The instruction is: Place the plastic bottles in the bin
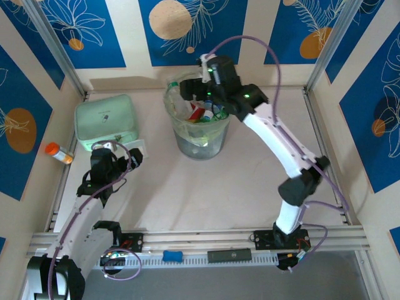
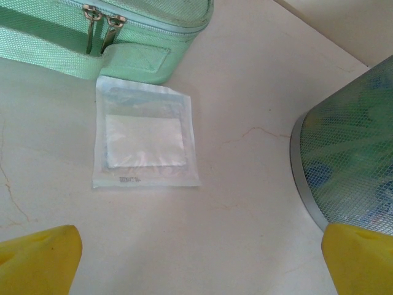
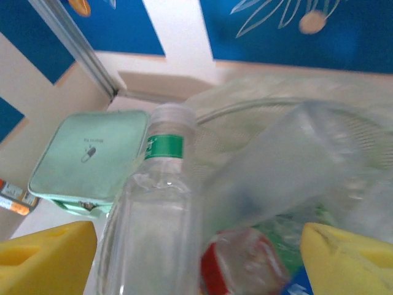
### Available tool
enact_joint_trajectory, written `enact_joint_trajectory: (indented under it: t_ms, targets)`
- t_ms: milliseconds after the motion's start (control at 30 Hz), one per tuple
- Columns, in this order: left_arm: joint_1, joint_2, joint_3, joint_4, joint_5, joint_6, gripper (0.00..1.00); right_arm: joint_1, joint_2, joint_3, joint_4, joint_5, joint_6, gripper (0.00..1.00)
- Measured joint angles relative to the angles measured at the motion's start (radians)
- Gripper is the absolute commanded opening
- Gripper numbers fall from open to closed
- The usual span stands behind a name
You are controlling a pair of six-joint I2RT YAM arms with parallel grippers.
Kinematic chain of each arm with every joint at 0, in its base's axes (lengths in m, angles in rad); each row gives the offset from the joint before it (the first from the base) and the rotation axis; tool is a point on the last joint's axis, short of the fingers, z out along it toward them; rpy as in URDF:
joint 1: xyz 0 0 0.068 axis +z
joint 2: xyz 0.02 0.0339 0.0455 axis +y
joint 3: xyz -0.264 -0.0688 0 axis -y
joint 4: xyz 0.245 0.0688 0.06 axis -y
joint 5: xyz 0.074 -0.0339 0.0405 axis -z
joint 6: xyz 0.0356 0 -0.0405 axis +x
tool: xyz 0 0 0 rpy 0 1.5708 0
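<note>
My right gripper [image 1: 201, 94] hangs over the bin [image 1: 200, 142], a tall wire-mesh one with a clear liner. Its jaws stand wide apart. In the right wrist view a clear plastic bottle [image 3: 153, 209] with a white cap and green band lies between the yellow fingers [image 3: 43, 258], close to the left one and well clear of the right one, over the bin's rim [image 3: 258, 107]. Inside the bin lie other bottles, one red-labelled [image 3: 242, 264]. My left gripper [image 2: 199, 264] hovers open and empty over the table, left of the bin's wall [image 2: 350, 160].
A mint green zip case [image 1: 106, 120] sits at the back left, with a flat clear sachet [image 2: 144, 138] in front of it. An orange-capped vial [image 1: 58, 152] lies by the left wall. A small blue object [image 1: 172, 255] rests on the front rail.
</note>
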Motion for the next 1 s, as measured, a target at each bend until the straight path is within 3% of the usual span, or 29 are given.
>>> enact_joint_trajectory:
  t_ms: [233, 600, 767, 1000]
  targets:
    - [0.001, -0.013, 0.013, -0.013, -0.114, 0.0, 1.0, -0.142, -0.277, -0.389, 0.079, 0.065, -0.04, 0.92]
    - [0.003, 0.05, 0.002, 0.155, -0.33, 0.063, 1.0, -0.516, -0.604, -1.117, 0.254, 0.01, 0.055, 0.92]
    - [0.003, 0.116, 0.0, 0.232, -0.422, 0.14, 1.0, -0.577, -0.569, -1.283, 0.414, -0.021, 0.054, 0.93]
    - [0.003, 0.283, 0.001, 0.334, -0.496, 0.273, 1.0, -0.588, -0.318, -1.321, 0.688, -0.013, -0.018, 0.95]
